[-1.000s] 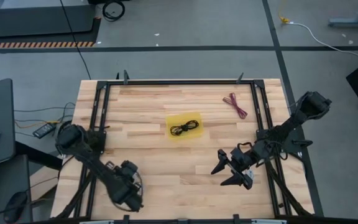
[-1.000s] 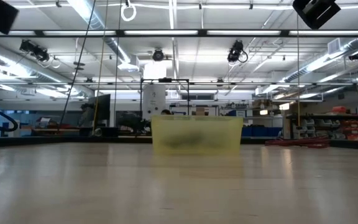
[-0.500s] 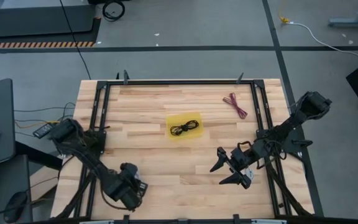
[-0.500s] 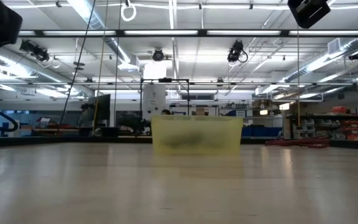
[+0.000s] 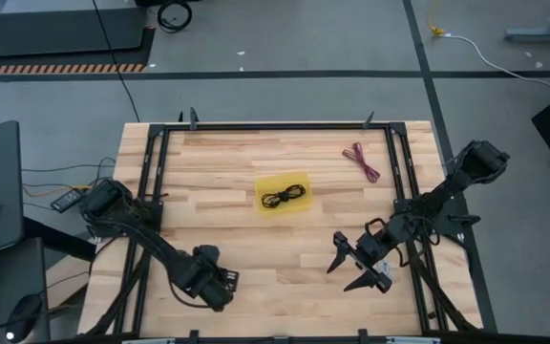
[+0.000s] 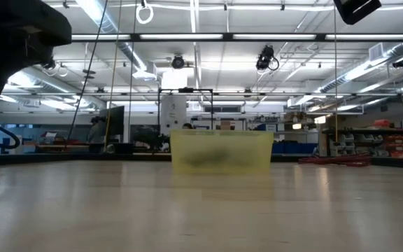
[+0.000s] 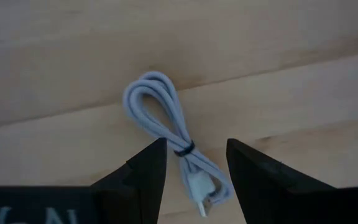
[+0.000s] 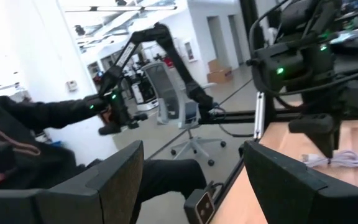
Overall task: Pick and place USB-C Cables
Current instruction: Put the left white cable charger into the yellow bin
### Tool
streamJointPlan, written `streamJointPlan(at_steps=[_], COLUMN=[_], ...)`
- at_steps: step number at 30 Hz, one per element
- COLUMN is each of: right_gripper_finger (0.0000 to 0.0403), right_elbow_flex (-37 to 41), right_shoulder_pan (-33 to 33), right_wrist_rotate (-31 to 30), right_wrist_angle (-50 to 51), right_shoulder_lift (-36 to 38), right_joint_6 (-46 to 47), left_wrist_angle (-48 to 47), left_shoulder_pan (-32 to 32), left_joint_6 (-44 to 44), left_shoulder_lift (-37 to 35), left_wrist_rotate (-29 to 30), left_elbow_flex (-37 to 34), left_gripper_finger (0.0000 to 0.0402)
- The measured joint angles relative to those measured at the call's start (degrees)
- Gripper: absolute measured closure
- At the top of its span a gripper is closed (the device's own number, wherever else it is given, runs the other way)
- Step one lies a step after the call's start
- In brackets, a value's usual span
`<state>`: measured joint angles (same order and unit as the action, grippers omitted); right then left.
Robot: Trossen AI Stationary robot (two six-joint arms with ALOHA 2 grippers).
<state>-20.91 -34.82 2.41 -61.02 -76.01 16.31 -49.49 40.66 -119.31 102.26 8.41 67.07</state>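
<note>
Left hand (image 7: 191, 163) hovers released over the grey-silver cable bundle (image 7: 169, 134) lying on the counter (image 7: 291, 74); bundle likely light, limp, slippery, best pinched across its banded middle; right hand (image 5: 356, 266) waits released above the counter.

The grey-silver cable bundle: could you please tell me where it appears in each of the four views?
High view: not visible; the left gripper hangs near the table's front edge, probably over it.
Low view: not in it.
Left wrist view: the grey-silver cable lies on the wood, between the open fingers.
Right wrist view: small, at the far right, under the left gripper.
Shared landmark: the left gripper. The right gripper waits open.
</note>
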Motion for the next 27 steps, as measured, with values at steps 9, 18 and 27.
streamJointPlan(at_steps=[9, 18, 27], right_gripper_finger=[0.0120, 0.0120, 0.0120], right_elbow_flex=[0.0, 0.0, 0.0], right_shoulder_pan=[-2.0, -4.5, -6.9], right_wrist_rotate=[0.3, -4.0, -10.5], right_wrist_angle=[1.2, 1.3, 1.6], right_shoulder_lift=[0.0, 0.0, 0.0], right_joint_6=[0.5, 3.3, 5.9], left_wrist_angle=[-0.1, 2.8, 2.3], left_shoulder_pan=[0.5, -1.0, -0.5], left_joint_6=[-3.3, -2.8, 1.8], left_shoulder_lift=[2.1, 7.2, 7.7], left_wrist_rotate=[-1.4, -2.3, -1.3], left_elbow_flex=[0.0, 0.2, 0.3], left_gripper_finger=[0.0225, 0.0225, 0.0316])
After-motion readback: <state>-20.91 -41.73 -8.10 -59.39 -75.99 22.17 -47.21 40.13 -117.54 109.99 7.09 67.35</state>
